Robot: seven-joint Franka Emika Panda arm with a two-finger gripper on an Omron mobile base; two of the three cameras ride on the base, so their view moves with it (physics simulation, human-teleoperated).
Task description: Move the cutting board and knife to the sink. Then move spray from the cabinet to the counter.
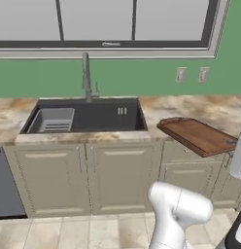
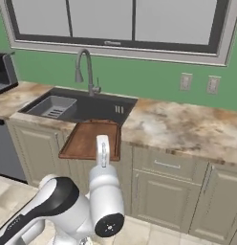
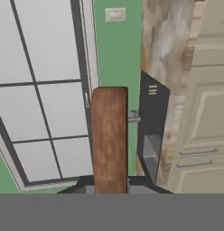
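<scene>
The arm reaches forward from the base, its pincer [image 3: 109,189] clamped on one end of the single cutting board [image 2: 91,139] — held flat and lifted off the tabletop [image 2: 187,127], just right of the sink [image 1: 93,116]. Marbled stone, green wall, one faucet [image 1: 87,78], two outlets, a window above.

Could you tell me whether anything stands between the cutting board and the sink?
Nothing visible does. The claw holds the cutting board in the air at the counter's front edge, just right of the sink. In the basin sits a grey rack, at its left end.
</scene>
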